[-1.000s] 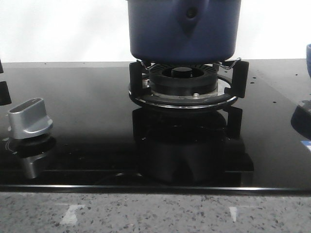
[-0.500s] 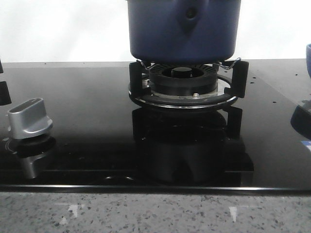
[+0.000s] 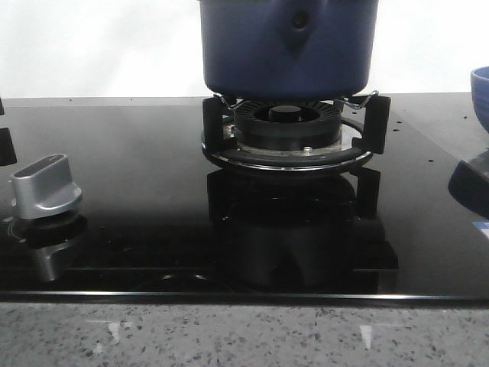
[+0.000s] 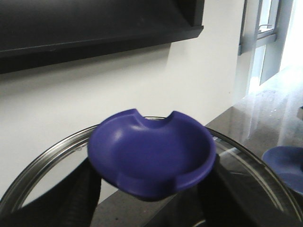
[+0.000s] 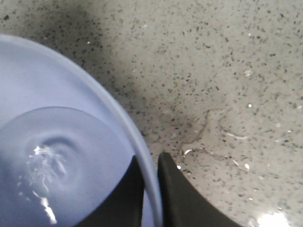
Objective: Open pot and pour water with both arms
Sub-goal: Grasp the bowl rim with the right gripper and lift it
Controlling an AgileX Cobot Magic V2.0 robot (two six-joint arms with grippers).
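Observation:
The dark blue pot [image 3: 289, 46] sits on the burner stand [image 3: 290, 134]; its top is cut off by the front view's edge. In the left wrist view my left gripper [image 4: 151, 189] is shut on the blue knob [image 4: 151, 151] of a glass lid with a steel rim [image 4: 42, 165], and the wall shows through the glass. My right gripper [image 5: 150, 165] is shut on the rim of a light blue bowl [image 5: 57, 85] that has water [image 5: 52, 165] in its bottom, one finger inside and one outside. A sliver of that bowl [image 3: 481, 88] shows at the front view's right edge.
A silver stove knob [image 3: 47, 187] stands at the left of the black glass hob [image 3: 137, 153]. Speckled stone counter [image 5: 227, 71] lies under the bowl. A blue vessel [image 4: 284, 165] shows on the counter beyond the lid. Neither arm shows in the front view.
The blue bowl at the front view's right edge has come a little further into view and shifted left. The pot and stove knob have not moved.

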